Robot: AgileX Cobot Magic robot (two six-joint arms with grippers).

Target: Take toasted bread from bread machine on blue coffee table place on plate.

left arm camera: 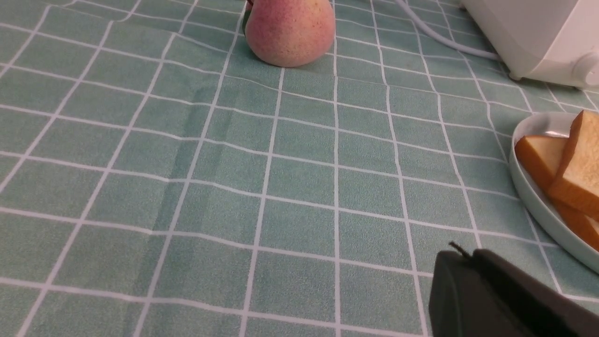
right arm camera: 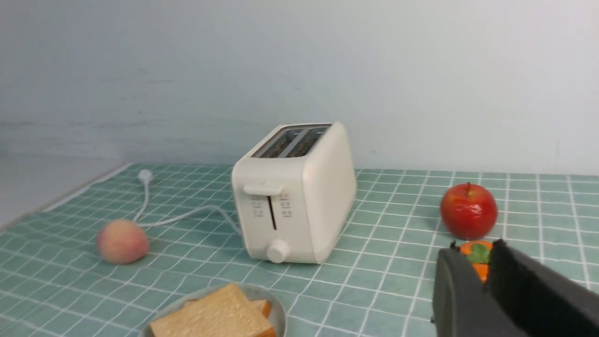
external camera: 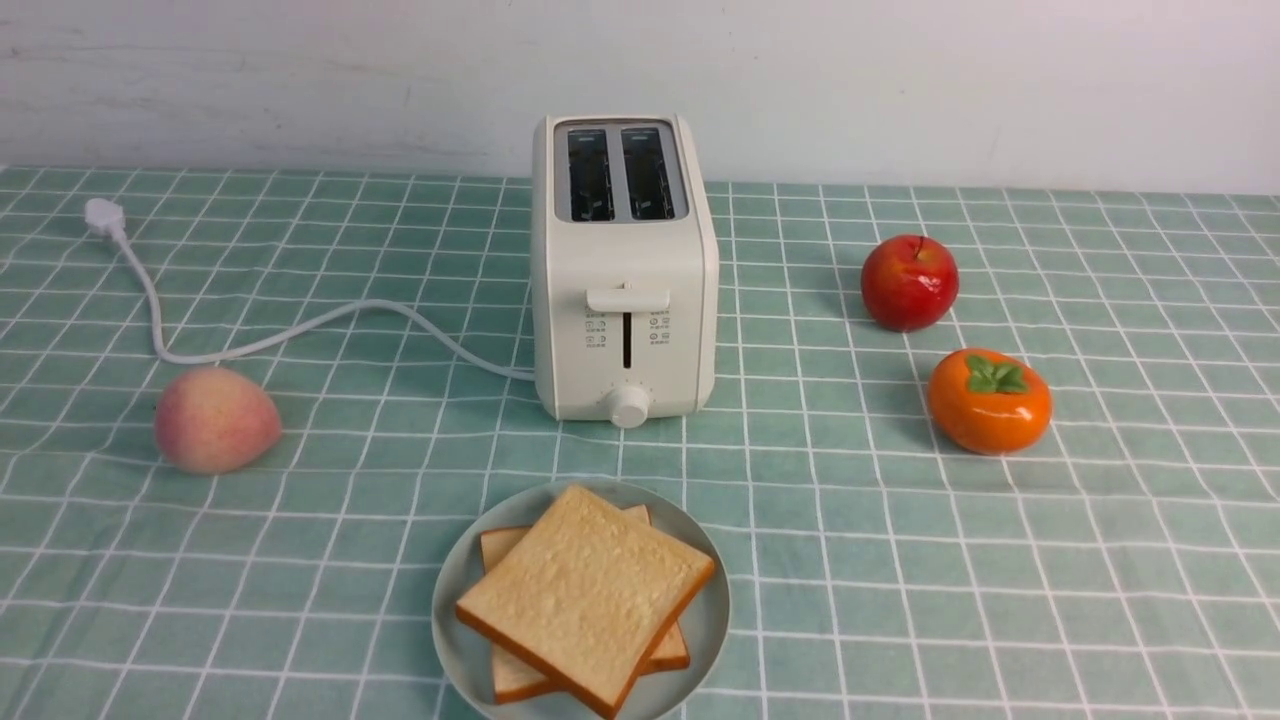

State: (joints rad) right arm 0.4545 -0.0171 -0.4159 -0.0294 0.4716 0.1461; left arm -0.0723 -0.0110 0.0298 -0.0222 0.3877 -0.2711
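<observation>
**Both slices on the plate, toaster slots bare**

The left gripper (left arm camera: 472, 262) shows only as a dark block at the edge of its wrist view, the jaws pressed together with nothing between them, above bare cloth just beside the plate. The right gripper (right arm camera: 486, 267) has its jaws set with a narrow gap, holding nothing; the orange fruit shows through that gap. Neither arm appears in the front view.

The toasted bread (external camera: 585, 590) lies as two slices stacked on the plate (external camera: 455, 600), the upper one turned at an angle across the lower, no corner reaching past the rim. The plate sits on the worktop (external camera: 1000, 600) directly in front of the bread machine (external camera: 625, 270), a short way apart. Both toaster slots look dark and empty, and its lever sits high on the front. Its white cord (external camera: 300, 325) trails off to the left, plug lying loose. A peach (external camera: 215, 418) rests left of the toaster; a red apple (external camera: 908, 282) and an orange persimmon (external camera: 988, 400) rest to its right.
</observation>
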